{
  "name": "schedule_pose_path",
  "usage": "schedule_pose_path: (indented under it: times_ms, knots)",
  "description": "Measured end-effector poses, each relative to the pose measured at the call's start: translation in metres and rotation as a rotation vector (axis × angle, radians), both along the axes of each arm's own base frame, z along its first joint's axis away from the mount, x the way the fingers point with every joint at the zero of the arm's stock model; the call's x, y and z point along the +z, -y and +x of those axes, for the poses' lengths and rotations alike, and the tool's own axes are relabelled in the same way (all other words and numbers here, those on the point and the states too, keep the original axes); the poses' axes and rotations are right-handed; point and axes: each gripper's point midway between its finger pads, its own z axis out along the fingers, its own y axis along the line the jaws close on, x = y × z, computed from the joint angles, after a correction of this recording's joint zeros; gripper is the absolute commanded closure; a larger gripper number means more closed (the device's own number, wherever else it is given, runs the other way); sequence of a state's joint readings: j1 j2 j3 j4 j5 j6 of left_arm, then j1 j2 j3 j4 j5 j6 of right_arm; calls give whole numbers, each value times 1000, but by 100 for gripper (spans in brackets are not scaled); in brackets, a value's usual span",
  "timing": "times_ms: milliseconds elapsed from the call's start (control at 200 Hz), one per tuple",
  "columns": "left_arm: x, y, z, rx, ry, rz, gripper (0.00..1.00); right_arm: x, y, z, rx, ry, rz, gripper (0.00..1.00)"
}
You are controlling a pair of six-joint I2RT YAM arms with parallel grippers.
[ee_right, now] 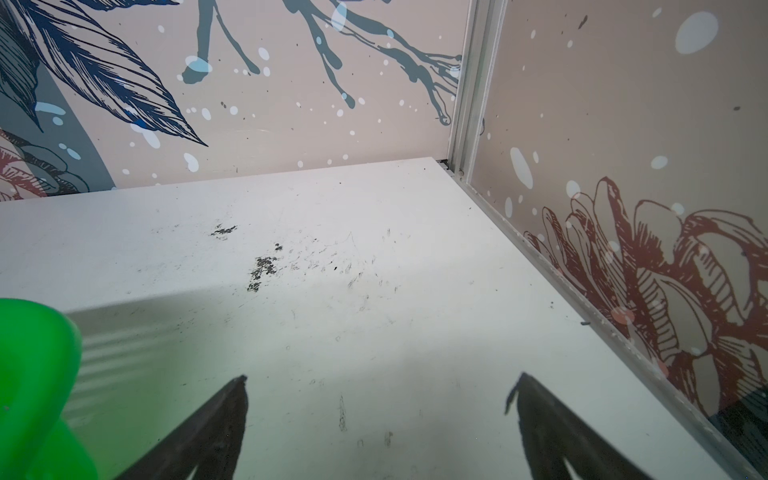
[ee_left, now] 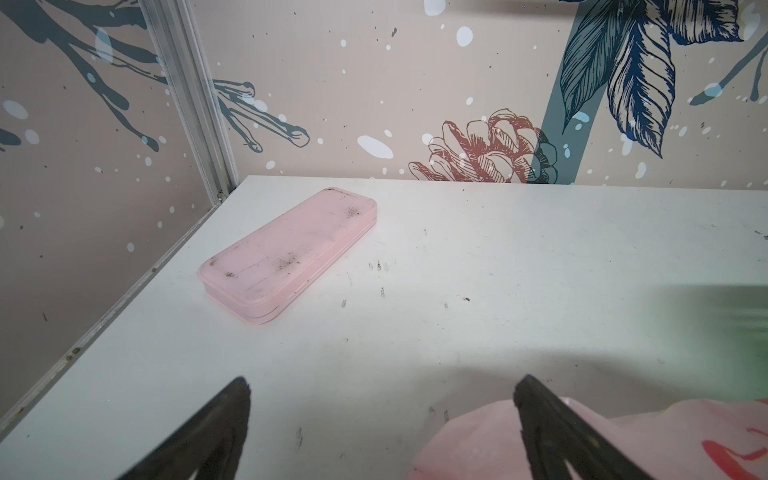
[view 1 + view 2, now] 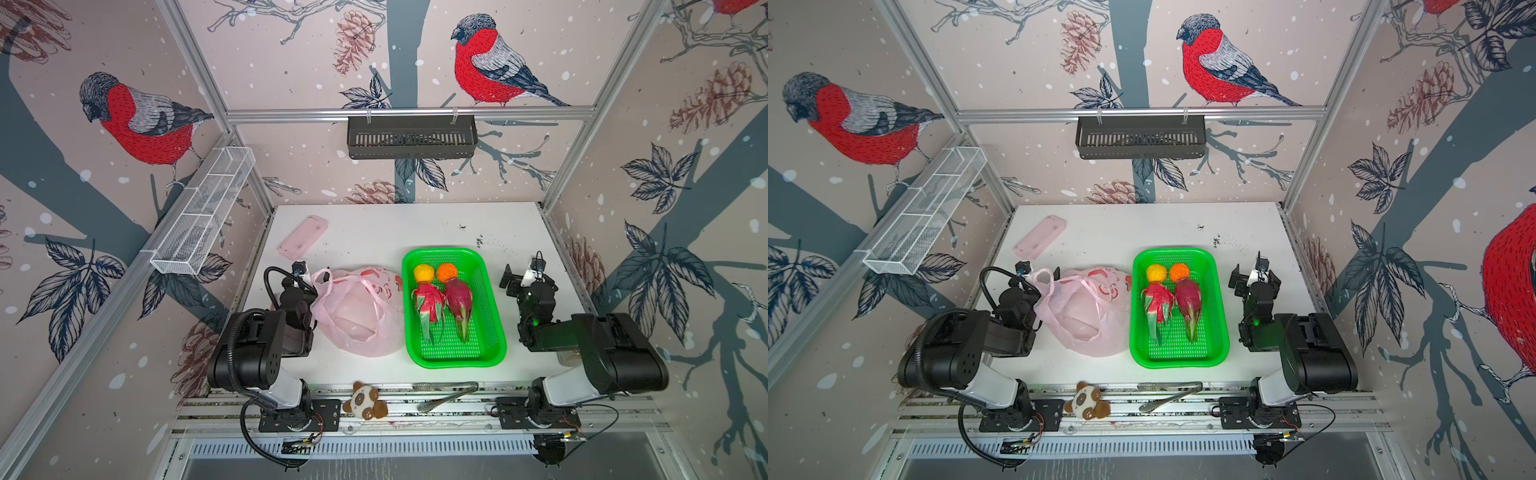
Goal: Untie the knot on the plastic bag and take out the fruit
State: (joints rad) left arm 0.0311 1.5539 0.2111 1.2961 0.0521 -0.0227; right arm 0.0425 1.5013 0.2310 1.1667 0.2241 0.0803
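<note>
The pale-pink plastic bag [image 3: 353, 320] [image 3: 1086, 324] lies slack on the white table, mouth open. Its two handle loops [image 3: 330, 278] lie loose, and the knot is out of view. The fruit lies in a green basket [image 3: 496, 332] [image 3: 1221, 332] to the right of the bag: a yellow ball [image 3: 423, 273], an orange ball [image 3: 447, 272] and two dragon fruits [image 3: 428, 305] [image 3: 459, 303]. My left gripper [image 3: 297, 277] [image 2: 384, 380] stands open at the bag's left edge, one finger over the pink film [image 2: 478, 440]. My right gripper [image 3: 527, 277] [image 1: 382, 378] is open over bare table, right of the basket.
A flat pink case [image 3: 302, 236] [image 2: 291, 253] lies at the back left. A plush toy [image 3: 365, 402] and metal tongs [image 3: 446, 392] rest on the front rail. A black shelf [image 3: 411, 137] and a white wire rack [image 3: 203, 212] hang on the walls.
</note>
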Motion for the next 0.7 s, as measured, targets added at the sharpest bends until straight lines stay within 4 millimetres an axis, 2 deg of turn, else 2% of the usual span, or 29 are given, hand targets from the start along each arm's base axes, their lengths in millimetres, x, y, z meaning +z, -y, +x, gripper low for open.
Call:
schedule_pose_path:
  times_ms: [700]
  knots:
    - [0,0,0,-1,0,0,2,0,1,0,4,0,2,1]
